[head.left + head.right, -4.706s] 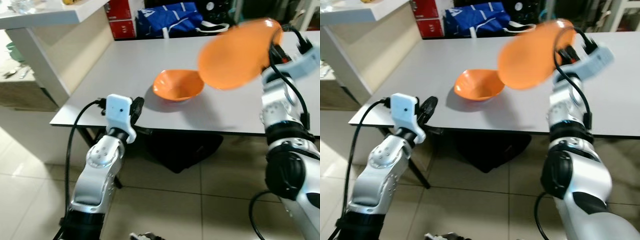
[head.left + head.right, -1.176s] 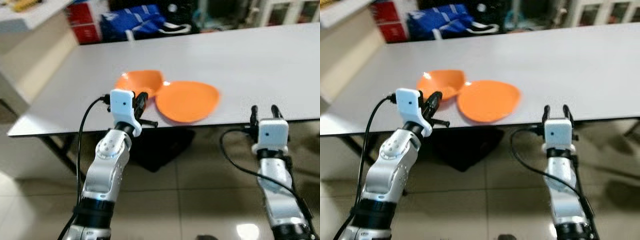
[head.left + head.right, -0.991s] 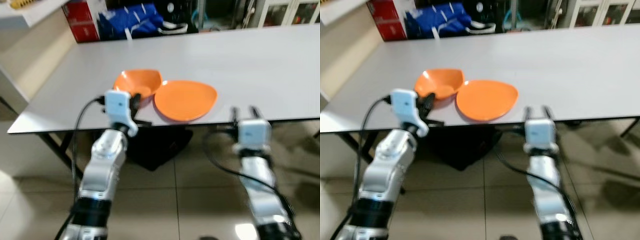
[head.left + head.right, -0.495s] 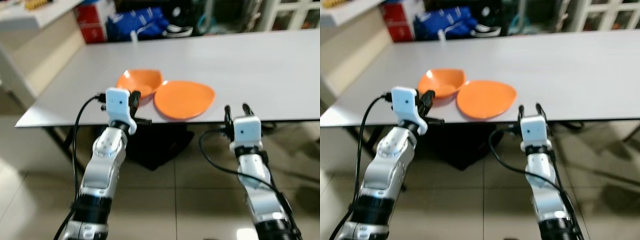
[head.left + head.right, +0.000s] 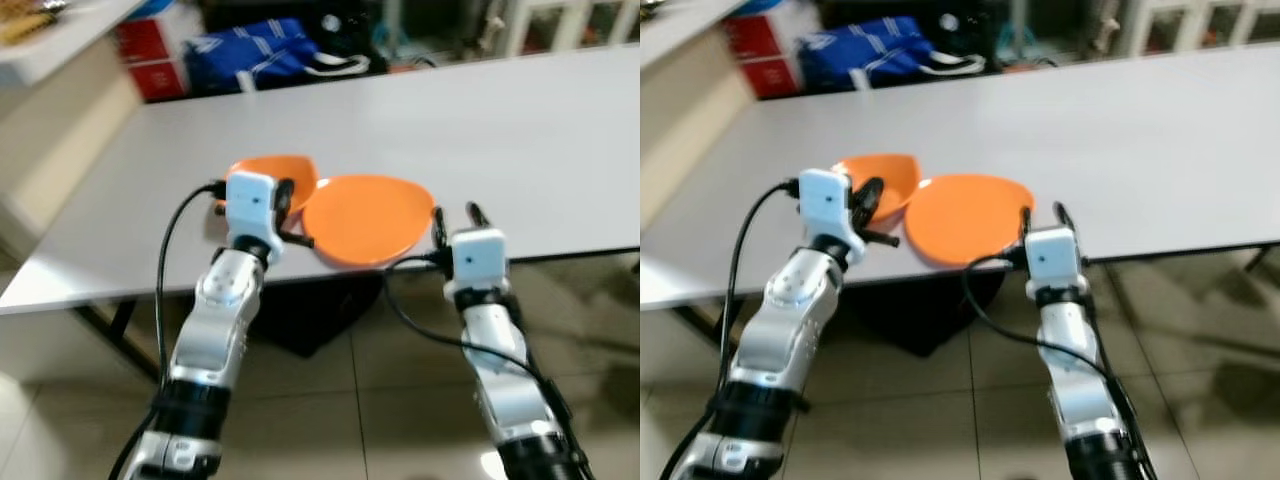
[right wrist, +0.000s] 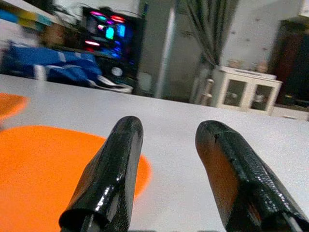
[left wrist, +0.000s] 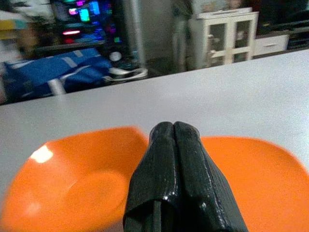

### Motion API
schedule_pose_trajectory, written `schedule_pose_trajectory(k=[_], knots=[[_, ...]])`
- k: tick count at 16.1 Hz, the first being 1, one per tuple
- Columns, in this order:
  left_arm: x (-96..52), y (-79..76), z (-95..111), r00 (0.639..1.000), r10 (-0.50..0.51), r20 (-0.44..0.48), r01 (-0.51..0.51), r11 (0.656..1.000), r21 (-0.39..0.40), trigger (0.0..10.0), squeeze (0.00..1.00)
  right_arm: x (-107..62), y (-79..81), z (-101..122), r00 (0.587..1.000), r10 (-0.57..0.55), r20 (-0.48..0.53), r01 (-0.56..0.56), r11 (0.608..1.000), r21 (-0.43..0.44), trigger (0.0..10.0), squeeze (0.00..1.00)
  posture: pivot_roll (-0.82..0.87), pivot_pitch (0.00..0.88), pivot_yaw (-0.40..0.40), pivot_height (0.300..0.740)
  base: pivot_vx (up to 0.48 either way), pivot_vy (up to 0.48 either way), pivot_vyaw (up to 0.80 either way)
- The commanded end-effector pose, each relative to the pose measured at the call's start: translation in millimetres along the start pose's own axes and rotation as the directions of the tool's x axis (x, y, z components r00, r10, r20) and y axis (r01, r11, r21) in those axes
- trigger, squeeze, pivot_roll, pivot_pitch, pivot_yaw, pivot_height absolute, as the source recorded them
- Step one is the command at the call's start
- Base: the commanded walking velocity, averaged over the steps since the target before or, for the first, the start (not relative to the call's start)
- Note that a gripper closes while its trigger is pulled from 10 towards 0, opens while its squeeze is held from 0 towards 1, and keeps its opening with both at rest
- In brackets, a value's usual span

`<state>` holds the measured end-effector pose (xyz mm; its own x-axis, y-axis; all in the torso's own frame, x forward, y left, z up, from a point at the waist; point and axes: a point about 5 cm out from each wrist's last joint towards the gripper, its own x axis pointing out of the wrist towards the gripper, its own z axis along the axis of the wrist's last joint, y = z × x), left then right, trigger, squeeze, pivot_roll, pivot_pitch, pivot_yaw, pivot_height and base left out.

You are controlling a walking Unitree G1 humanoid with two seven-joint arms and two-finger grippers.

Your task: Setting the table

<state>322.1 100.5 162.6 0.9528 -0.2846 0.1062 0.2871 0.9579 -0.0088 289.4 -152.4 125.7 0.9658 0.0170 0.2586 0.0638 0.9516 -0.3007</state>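
Observation:
An orange bowl (image 5: 283, 171) and an orange plate (image 5: 365, 217) lie side by side near the front edge of the grey table (image 5: 520, 130). My left gripper (image 5: 287, 194) hovers just in front of the bowl, its fingers (image 7: 175, 159) pressed together and empty. My right gripper (image 5: 455, 215) sits at the table edge by the plate's right rim, open, its two fingers (image 6: 116, 159) apart with nothing between them. The plate (image 6: 43, 169) shows orange beyond the right fingers, the bowl (image 7: 72, 183) beyond the left ones.
A blue bag (image 5: 260, 50) and red boxes (image 5: 150, 65) stand behind the table's far side. A beige counter (image 5: 50, 110) rises at the left. White cabinets (image 6: 241, 92) stand further back. Tiled floor (image 5: 350, 420) lies below the table edge.
The camera has shifted closer to the table. My right gripper has moved down to the table edge beside the plate. The left gripper has shifted, the plate now lies on the table, and the bowl keeps its place.

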Motion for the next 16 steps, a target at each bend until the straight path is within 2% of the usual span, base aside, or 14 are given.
schedule_pose_trajectory(k=[1,3,4,7,8,12,13,15,16], knots=[[3.1,-9.1,3,0.999,-0.042,0.01,0.042,0.999,0.008,10.0,0.0,-0.2,-7.2,1,1.0,-0.02,0.008,0.02,1.0,-0.008,10.0,0.0,-0.23,0.0,0.142,0.74,0.48,0.0,0.0],[5.6,-15.2,3,0.997,-0.081,0.008,0.081,0.994,0.069,10.0,0.0,-0.9,-5.9,0,1.0,-0.018,0.004,0.018,1.0,-0.004,10.0,0.0,-0.23,0.0,0.145,0.74,0.48,0.0,0.0],[7.7,-19.5,5,0.994,-0.106,0.011,0.104,0.99,0.097,10.0,0.0,-1.3,-4.9,0,1.0,-0.017,0.003,0.017,1.0,-0.003,10.0,0.0,-0.22,0.0,0.149,0.74,0.0,0.0,0.0],[15.0,-30.0,6,0.983,-0.182,-0.018,0.183,0.981,0.069,10.0,0.0,0.0,-5.0,4,0.999,-0.035,0.021,0.035,0.999,0.003,10.0,0.0,-0.22,0.0,0.158,0.74,0.0,0.0,0.0],[28.1,-37.5,5,0.969,-0.238,-0.066,0.242,0.968,0.065,10.0,0.0,1.8,-7.4,8,0.998,-0.049,0.034,0.049,0.999,0.007,10.0,0.0,-0.23,0.0,0.159,0.74,0.0,0.0,0.0],[54.0,-40.7,9,0.943,-0.312,-0.12,0.316,0.949,0.014,10.0,0.0,-0.8,-12.3,9,0.997,-0.073,0.037,0.073,0.997,-0.004,10.0,0.0,-0.25,0.0,0.185,0.74,0.0,0.0,0.0],[60.4,-41.2,12,0.936,-0.328,-0.126,0.332,0.943,0.01,10.0,0.0,-2.0,-16.0,12,0.995,-0.094,0.046,0.094,0.995,-0.013,10.0,0.0,-0.26,0.0,0.195,0.74,0.0,0.0,0.0],[70.8,-45.1,18,0.919,-0.366,-0.144,0.364,0.93,-0.039,10.0,0.0,-3.2,-34.4,28,0.986,-0.139,0.095,0.144,0.989,-0.046,10.0,0.0,-0.3,0.0,0.223,0.74,0.0,0.0,0.0],[75.5,-48.8,17,0.907,-0.386,-0.167,0.382,0.922,-0.057,10.0,0.0,-6.3,-50.2,34,0.993,-0.103,0.059,0.104,0.994,-0.024,10.0,0.0,-0.33,0.0,0.235,0.74,0.0,0.0,0.0]])
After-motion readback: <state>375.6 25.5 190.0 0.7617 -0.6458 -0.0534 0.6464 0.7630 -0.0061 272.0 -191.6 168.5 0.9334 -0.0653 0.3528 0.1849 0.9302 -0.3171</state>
